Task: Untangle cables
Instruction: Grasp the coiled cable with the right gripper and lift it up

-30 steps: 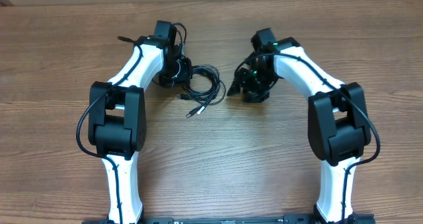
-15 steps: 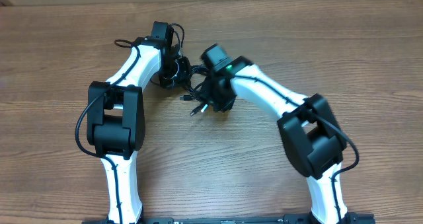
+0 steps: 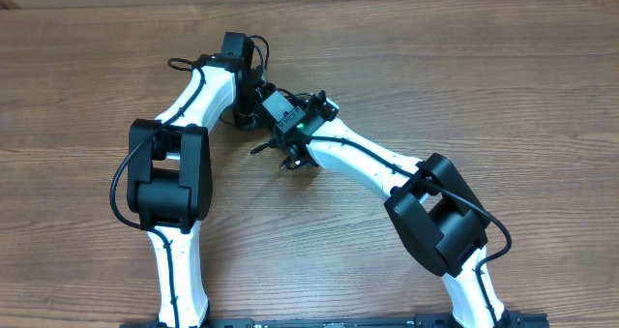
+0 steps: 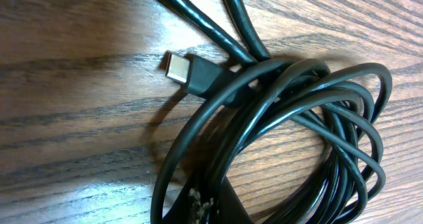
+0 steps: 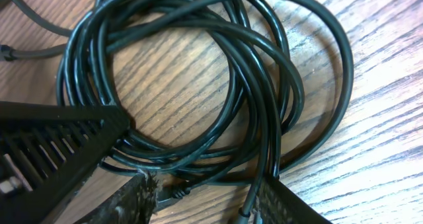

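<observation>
Cables (image 5: 264, 118) seen coiled in one bunch, none separated; untangling judged barely begun. Left gripper (image 4: 206, 209) clamped closed, hold unconfirmed. Right gripper (image 5: 205, 194) jaws spread over coil strands.

The cables (image 5: 268, 128) are glossy black throughout, and the plug (image 4: 198, 78) in the upper left of the left wrist view has a black housing with a silver tip. The bench (image 3: 542, 96) is mid-brown wood with darker streaked grain. The arms (image 3: 358, 159) are white with black joints, and the ribbed fingers (image 5: 53, 138) are black.
</observation>
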`<action>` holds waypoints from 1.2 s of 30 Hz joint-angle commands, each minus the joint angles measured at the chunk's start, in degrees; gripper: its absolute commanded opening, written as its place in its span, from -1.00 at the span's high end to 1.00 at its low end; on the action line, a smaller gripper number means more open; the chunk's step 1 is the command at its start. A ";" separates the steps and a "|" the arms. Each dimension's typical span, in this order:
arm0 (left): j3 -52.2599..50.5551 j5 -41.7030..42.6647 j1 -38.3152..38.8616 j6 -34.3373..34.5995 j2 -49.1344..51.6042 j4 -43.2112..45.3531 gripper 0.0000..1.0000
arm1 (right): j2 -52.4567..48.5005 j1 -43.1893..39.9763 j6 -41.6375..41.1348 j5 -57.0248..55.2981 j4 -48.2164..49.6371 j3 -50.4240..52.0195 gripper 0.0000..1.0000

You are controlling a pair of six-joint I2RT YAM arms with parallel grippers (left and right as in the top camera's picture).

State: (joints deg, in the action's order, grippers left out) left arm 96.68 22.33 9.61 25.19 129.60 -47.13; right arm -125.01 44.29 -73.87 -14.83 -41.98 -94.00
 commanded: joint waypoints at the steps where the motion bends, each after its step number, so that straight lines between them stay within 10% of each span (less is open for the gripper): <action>1: -1.29 1.73 -0.04 0.79 0.42 -0.35 0.92 | -2.84 0.02 -1.16 1.44 -1.05 0.31 -0.05; 26: -1.29 1.73 -0.04 0.52 0.42 -0.39 0.92 | -2.71 -4.74 16.04 19.28 -8.07 -3.26 -0.11; 28: -1.29 1.73 -0.04 0.55 0.42 -0.39 0.92 | -2.73 -4.74 16.13 23.54 -6.05 -3.21 -0.95; 36: -1.29 1.73 -0.04 0.55 0.42 -0.42 0.92 | -2.95 -4.09 7.74 22.27 -5.01 -2.91 -0.89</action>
State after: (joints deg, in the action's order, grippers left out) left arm 96.55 22.83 9.61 25.21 129.60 -47.16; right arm -127.04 39.53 -60.47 8.60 -47.18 -96.55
